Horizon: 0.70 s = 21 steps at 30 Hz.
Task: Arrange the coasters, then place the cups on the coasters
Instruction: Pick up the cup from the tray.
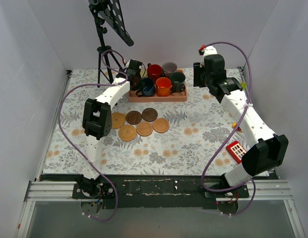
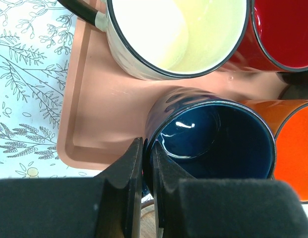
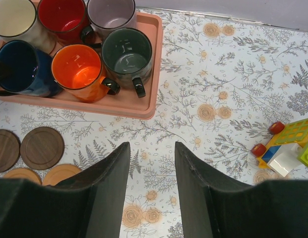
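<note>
Several cups stand on a pink tray (image 1: 158,98) at the back of the table: cream (image 2: 178,29), red (image 1: 154,72), grey-lilac (image 1: 169,68), orange (image 1: 163,86), dark green (image 1: 177,79) and navy blue (image 2: 218,139). My left gripper (image 2: 148,148) is shut on the navy cup's rim, one finger inside the wall and one outside. In front of the tray, several round coasters lie in two rows, dark brown (image 1: 150,114) and tan (image 1: 144,129). My right gripper (image 3: 151,148) hangs open over the cloth to the right of the tray, with nothing between its fingers.
A black stand on a tripod (image 1: 106,29) rises at the back left. A red toy (image 1: 236,151) lies by the right arm, and coloured toy blocks (image 3: 287,146) lie to the right of my right gripper. White walls close in the table.
</note>
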Motion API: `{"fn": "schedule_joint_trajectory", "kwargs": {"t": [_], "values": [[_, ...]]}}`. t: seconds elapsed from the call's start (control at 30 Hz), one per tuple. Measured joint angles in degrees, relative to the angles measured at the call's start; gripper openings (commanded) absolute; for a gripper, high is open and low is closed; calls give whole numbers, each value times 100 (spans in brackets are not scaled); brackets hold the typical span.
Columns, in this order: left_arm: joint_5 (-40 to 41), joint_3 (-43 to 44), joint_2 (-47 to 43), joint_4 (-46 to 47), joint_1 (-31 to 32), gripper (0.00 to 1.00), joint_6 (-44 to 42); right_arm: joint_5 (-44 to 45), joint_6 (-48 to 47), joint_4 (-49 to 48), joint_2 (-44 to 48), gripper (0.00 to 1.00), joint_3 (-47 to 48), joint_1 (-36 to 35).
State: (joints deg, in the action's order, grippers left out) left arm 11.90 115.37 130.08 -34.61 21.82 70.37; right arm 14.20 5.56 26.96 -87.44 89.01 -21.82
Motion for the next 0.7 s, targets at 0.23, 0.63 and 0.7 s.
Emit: {"fn": "schedule_joint_trajectory", "kwargs": {"t": [0.23,0.63,0.7], "values": [[-17,-240,-151,179,2,0,-50,2,-2,0,0,49,0,0],[-22,-887,-1147,470,83,0,-249,-31,9,0,0,49,0,0],[-28,-922,-1305,557,90,0,-262,-46,11,0,0,49,0,0]]}}
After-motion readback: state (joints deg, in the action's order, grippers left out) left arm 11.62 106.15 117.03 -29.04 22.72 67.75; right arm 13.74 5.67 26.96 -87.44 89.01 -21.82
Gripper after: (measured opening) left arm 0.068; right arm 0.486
